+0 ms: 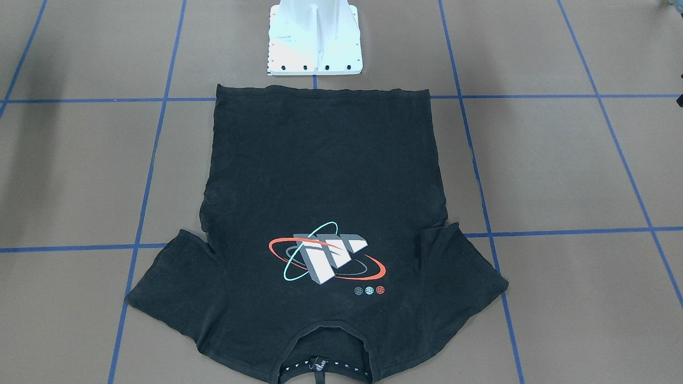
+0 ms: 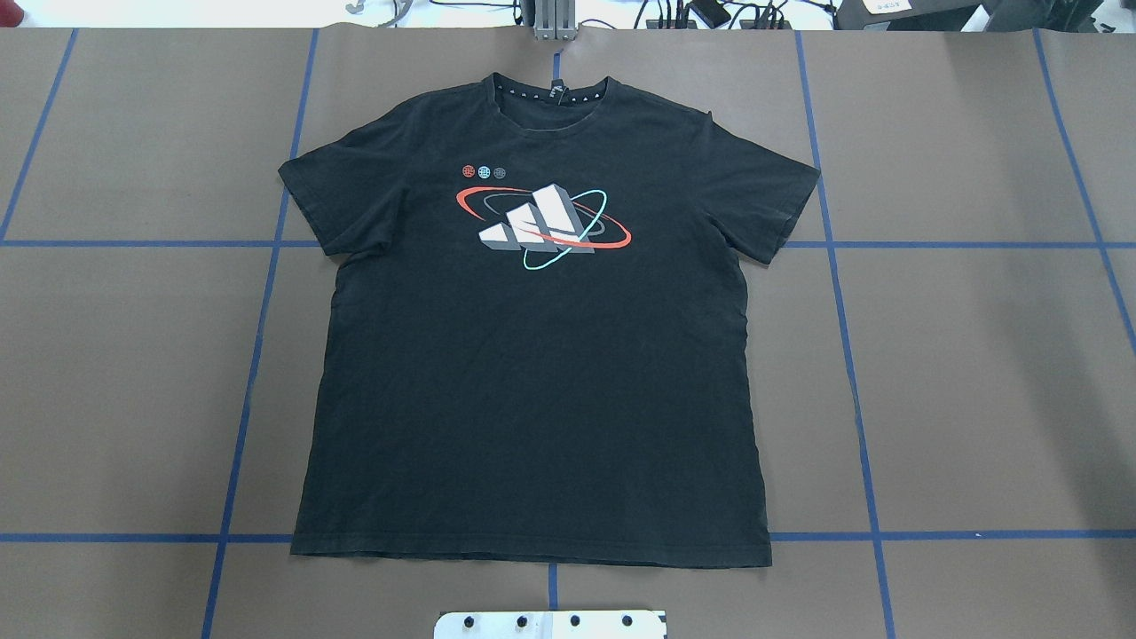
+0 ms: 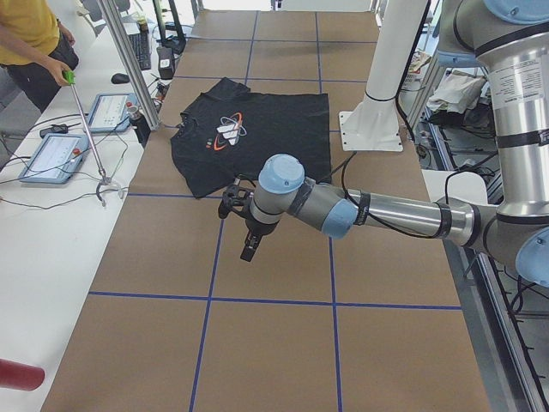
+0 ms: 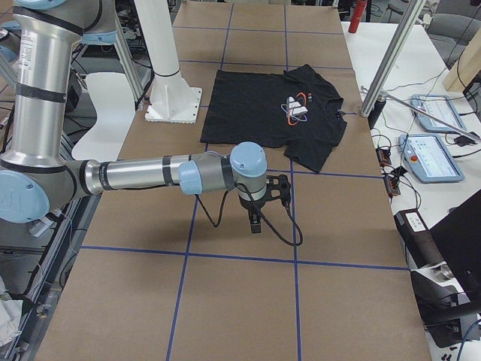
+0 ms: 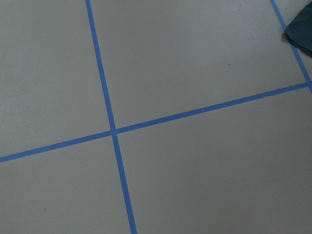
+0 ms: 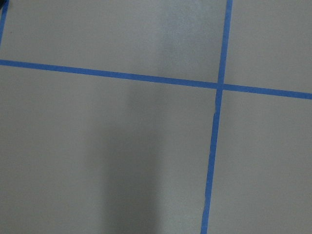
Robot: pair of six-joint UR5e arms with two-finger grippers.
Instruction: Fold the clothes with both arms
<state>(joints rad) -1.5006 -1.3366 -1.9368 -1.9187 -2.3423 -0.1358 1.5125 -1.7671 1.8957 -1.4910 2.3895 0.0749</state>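
One black T-shirt point(image 2: 532, 382) is lying flat on the brown table point(image 2: 976, 373), with its logo point(image 2: 543, 226) facing up and its collar point(image 2: 550, 106) pointing away from the robot. The left gripper point(image 3: 247, 253) and right gripper point(image 4: 255, 226) are hanging over the table, one at each side of the shirt. I cannot tell how wide their fingers are standing.

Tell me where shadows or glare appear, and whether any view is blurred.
Right wrist view: a soft dark shadow band crosses the table, with a pale sheen near the top. Front-facing view: a faint shadow at the left edge; the T-shirt is sharp. Left wrist view: even light, crisp blue tape.
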